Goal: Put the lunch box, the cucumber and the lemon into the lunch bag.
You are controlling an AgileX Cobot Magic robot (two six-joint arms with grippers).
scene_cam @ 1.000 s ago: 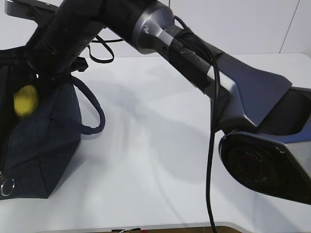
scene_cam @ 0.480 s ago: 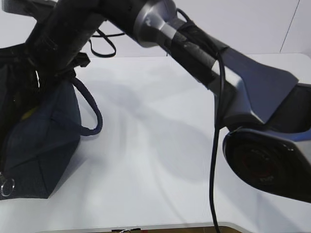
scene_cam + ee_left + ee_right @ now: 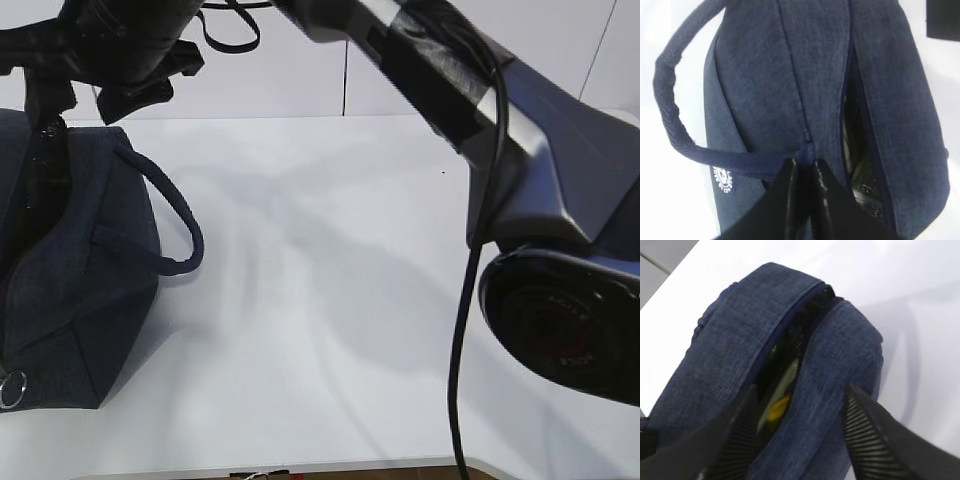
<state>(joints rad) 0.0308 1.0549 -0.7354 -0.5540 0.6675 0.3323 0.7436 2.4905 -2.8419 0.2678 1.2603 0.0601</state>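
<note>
The right gripper (image 3: 797, 432) hangs spread directly above the lunch bag's (image 3: 835, 355) narrow slit, whose long axis runs between its fingers. The lemon (image 3: 777, 407) lies inside, below. The left gripper (image 3: 805, 172) seems pressed together, pinching the bag's handle (image 3: 670, 107).

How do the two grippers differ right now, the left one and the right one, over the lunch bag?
The left gripper has its fingers pressed together, pinching a fold of the lunch bag fabric beside its handle; the right gripper is spread wide and holds nothing. The left sits on the bag's outer panel, beside the opening; the right straddles the opening, where the yellow lemon shows inside. Both have black fingers and point at the same bag.
</note>
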